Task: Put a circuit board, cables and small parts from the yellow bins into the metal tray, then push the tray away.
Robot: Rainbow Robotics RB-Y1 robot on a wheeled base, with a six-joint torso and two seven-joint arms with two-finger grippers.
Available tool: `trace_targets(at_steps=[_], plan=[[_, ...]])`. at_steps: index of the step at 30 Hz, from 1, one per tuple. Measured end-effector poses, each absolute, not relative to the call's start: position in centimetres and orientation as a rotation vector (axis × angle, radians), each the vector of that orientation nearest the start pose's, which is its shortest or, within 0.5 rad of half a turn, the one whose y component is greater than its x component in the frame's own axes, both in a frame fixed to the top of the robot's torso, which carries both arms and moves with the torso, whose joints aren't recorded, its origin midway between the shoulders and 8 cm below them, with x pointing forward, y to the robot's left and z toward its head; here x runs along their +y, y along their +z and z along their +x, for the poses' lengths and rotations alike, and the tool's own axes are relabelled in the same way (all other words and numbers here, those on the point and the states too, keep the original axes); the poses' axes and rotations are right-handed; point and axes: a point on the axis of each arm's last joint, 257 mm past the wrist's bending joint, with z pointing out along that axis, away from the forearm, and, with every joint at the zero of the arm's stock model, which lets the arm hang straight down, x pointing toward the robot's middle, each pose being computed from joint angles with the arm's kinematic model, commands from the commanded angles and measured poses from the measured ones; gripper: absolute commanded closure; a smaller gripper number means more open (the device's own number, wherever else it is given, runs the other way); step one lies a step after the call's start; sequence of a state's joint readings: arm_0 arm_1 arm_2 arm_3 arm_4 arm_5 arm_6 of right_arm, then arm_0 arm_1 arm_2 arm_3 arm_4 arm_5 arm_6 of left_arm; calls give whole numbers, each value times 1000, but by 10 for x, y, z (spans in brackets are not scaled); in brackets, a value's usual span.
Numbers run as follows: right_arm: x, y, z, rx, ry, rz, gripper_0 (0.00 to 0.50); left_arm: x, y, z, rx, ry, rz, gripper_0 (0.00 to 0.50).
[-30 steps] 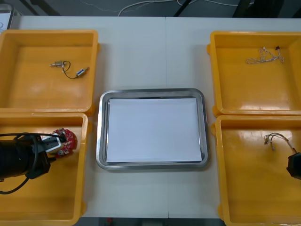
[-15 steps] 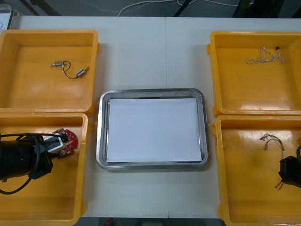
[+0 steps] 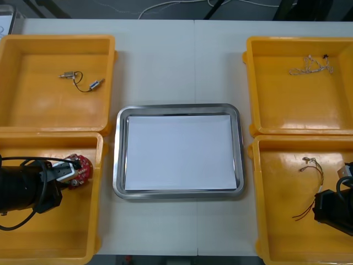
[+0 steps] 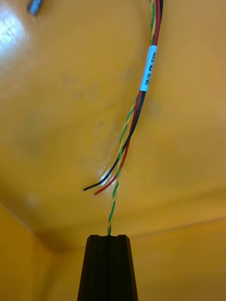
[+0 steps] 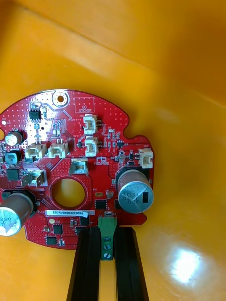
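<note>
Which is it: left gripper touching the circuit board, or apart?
Touching. The left wrist view shows the left gripper shut on the green connector at the red circuit board's edge, with no gap.

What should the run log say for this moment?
left claw: shut on circuit board, near-left bin | right claw: shut on cable, near-right bin | metal tray: not yet loaded

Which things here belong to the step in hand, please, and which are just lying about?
In hand: circuit board, in left gripper, near-left bin; red and yellow cable, in right gripper, near-right bin; metal tray.
Lying about: small metal parts with black cable, far-left bin; thin cable, far-right bin.
</note>
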State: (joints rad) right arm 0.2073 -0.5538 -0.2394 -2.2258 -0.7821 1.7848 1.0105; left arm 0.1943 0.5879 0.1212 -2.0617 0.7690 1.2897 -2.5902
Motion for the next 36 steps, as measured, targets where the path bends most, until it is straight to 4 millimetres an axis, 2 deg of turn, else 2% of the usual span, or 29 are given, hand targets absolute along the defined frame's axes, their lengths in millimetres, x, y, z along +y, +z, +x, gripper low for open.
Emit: trace_targets(at_steps=[7,12,20,23,24,25,26,27,28,29,36], plan=[[-321,-310,260,2865,295,607,500,309,-305,365,2138,149,1388,500],[-320,-313,256,2838,307,616,500,312,-286,355,2135,164,1435,500],[-319,-315,247,2840,303,615,499,329,-250,343,2128,248,1484,500],[-319,-315,247,2839,303,615,409,333,-242,336,2169,252,1458,500],[-319,-315,247,2839,302,615,340,334,-239,333,2188,250,1442,500],[-319,-315,247,2839,301,615,197,334,-236,329,2213,247,1420,500],[-320,-315,247,2839,299,616,99,335,-233,326,2240,243,1389,500],[-320,-315,247,2838,295,617,48,334,-230,324,2264,239,1355,500],[-321,-315,248,2836,290,618,48,333,-227,321,2295,230,1308,500],[-322,-315,248,2835,286,619,0,332,-224,318,2321,221,1261,500],[-326,-310,253,2840,245,606,0,317,-212,303,2474,148,928,500]])
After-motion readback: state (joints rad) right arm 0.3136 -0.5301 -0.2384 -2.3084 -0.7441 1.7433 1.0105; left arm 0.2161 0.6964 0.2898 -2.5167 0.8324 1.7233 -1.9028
